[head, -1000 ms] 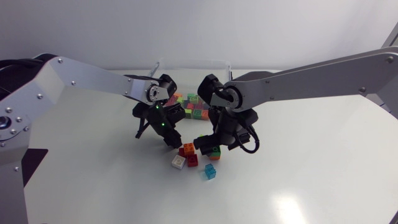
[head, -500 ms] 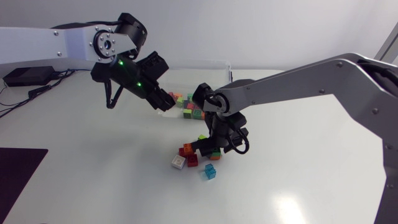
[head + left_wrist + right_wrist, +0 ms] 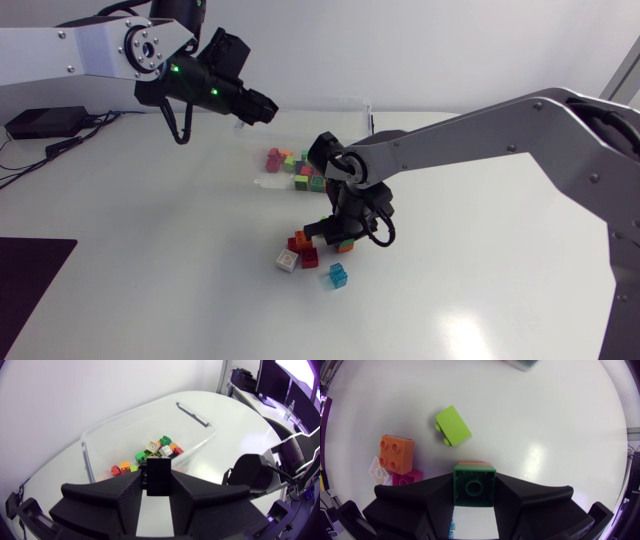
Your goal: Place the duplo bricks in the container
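The clear container (image 3: 352,101) stands at the back of the table with several coloured bricks (image 3: 300,165) in it. My left gripper (image 3: 264,105) hangs above the container's left side, shut on a black brick (image 3: 158,476), with the container (image 3: 200,422) ahead of it. My right gripper (image 3: 337,234) is down at the loose pile in front of the container. Its fingers press both sides of a green brick (image 3: 474,485) that sits on an orange one. Ahead of the right gripper (image 3: 474,491) lie a lime brick (image 3: 452,425) and an orange brick (image 3: 396,454).
More loose bricks lie by the right gripper: red ones (image 3: 300,243), a white one (image 3: 288,261) and a blue one (image 3: 338,275). A pink brick (image 3: 407,477) and a white one (image 3: 379,471) lie beside the orange one.
My left arm lifted from the pile and swung back and left to above the container. My right gripper closed on the green brick.
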Tool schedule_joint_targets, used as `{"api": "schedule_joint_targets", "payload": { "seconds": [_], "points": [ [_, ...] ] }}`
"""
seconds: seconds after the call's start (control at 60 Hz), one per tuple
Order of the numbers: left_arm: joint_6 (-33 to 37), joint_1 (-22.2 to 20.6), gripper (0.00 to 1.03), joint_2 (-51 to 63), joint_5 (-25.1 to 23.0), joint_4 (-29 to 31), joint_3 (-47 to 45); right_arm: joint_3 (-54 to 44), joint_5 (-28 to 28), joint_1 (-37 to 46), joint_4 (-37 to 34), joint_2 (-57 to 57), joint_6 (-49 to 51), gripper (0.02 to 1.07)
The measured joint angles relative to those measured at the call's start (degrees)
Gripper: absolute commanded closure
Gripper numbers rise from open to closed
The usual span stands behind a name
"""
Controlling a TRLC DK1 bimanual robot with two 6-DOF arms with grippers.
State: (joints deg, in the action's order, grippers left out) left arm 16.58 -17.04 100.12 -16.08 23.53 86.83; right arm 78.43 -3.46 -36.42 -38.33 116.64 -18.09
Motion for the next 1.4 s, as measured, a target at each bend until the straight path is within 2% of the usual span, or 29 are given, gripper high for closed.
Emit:
{"api": "schedule_joint_targets", "payload": {
  "seconds": [0.217,0.55,0.567,0.6,0.683,0.717,0.8,0.983,1.117,1.217,1.4],
  "points": [
    [-5.1,1.2,0.79,1.4,0.0,-6.7,1.2,-0.5,0.0,1.3,-0.7,-6.2,1.8,0.77],
    [-11.8,1.3,0.75,11.3,1.6,-9.7,9.4,3.5,-0.2,3.6,-1.9,-12.7,3.3,0.77],
    [-12.2,1.4,0.72,11.7,1.8,-10.0,9.7,3.6,-0.2,3.6,-1.9,-12.8,3.3,0.77],
    [-12.5,1.4,0.59,12.5,2.6,-10.4,10.2,4.1,-0.2,3.8,-1.7,-13.0,3.3,0.77],
    [-13.2,1.6,0.33,13.6,4.0,-11.1,10.7,5.2,-0.2,4.4,-1.4,-13.5,3.4,0.77],
    [-13.2,1.7,0.17,13.9,4.4,-11.5,10.7,6.0,-0.2,4.8,-1.0,-13.7,3.6,0.77],
    [-13.2,1.7,0.07,13.9,4.6,-11.9,10.6,8.0,-0.2,5.6,0.2,-14.1,3.8,0.77],
    [-12.7,1.9,0.05,7.7,4.6,-12.2,4.1,12.1,-1.0,6.4,4.3,-14.7,4.9,0.77],
    [-10.9,2.5,0.05,-2.1,3.9,-6.8,-2.3,13.1,-1.3,6.6,8.4,-14.7,5.5,0.77],
    [-8.5,2.9,0.05,-9.0,1.0,-0.9,-5.9,13.1,-1.3,6.9,12.5,-14.6,6.2,0.77],
    [-4.4,1.8,0.05,-18.6,0.0,3.7,-17.4,13.9,-1.3,7.7,19.3,-13.0,6.8,0.77]
  ]
}}
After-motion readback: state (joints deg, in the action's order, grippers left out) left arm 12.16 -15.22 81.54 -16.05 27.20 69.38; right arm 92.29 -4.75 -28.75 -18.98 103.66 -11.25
